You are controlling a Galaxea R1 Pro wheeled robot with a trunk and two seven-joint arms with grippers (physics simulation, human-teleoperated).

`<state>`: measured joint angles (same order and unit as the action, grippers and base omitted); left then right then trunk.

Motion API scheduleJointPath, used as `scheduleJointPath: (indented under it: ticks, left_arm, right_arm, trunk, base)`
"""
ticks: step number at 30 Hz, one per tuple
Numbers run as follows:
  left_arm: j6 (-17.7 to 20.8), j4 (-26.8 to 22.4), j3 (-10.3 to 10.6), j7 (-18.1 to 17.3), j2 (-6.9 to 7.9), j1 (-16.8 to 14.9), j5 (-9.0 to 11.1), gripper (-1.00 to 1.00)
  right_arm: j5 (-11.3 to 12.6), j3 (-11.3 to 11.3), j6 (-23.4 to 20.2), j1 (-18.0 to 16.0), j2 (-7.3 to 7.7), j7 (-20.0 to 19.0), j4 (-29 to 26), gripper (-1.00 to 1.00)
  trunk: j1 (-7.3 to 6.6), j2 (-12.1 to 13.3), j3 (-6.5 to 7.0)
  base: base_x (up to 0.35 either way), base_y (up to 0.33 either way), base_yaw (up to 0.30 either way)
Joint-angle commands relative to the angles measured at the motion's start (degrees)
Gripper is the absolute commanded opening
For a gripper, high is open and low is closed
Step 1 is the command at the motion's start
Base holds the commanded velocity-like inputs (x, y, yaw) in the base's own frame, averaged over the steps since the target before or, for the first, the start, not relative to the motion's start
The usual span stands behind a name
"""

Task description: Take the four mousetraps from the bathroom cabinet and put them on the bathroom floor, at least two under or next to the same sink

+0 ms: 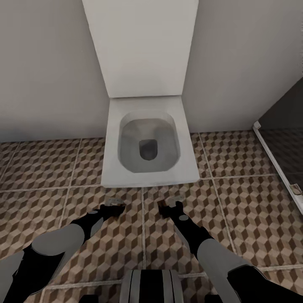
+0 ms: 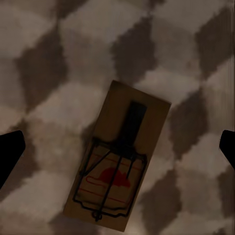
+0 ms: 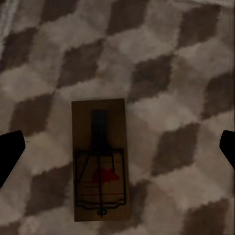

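Observation:
Two mousetraps lie flat on the bathroom floor (image 1: pixel 50 168), a cube-patterned tile, just in front of the toilet. One brown mousetrap (image 2: pixel 117 156), with a dark wire and a red mark, rests between the wide-apart fingers of my left gripper (image 2: pixel 117 152), touching neither. Another mousetrap (image 3: pixel 99 159) lies the same way under my right gripper (image 3: pixel 117 152), whose fingertips (image 3: pixel 11 156) stand well clear of it. In the head view, my left gripper (image 1: pixel 113 207) and right gripper (image 1: pixel 169 207) hang low over the tiles, both open.
A white toilet (image 1: pixel 147 143) with its lid up stands straight ahead against the pale wall (image 1: pixel 42 63). At the right, a white threshold (image 1: pixel 275 164) borders a darker glass-walled area. Open tile floor stretches to either side of the arms.

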<state>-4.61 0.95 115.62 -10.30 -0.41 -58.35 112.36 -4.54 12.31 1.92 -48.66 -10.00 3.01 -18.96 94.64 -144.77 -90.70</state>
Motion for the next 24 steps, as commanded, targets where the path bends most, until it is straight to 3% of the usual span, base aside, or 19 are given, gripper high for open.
scheduleJointPath:
  ticks: [1,24]
  left_arm:
    - [-0.04,0.1,0.49,-0.25,-0.02,0.0,0.49,1.0]
    - [-0.06,-0.24,0.49,-0.29,-0.02,0.01,0.49,1.0]
  right_arm:
    - [-0.47,0.17,0.1,-0.03,0.0,0.32,0.06,1.0]
    - [-0.47,0.17,0.1,-0.03,0.0,0.31,0.06,1.0]
  trunk:
    - [-0.03,0.01,0.2]
    - [-0.08,0.03,0.64]
  base:
    - [0.0,0.0,0.0]
    - [-0.005,0.0,0.0]
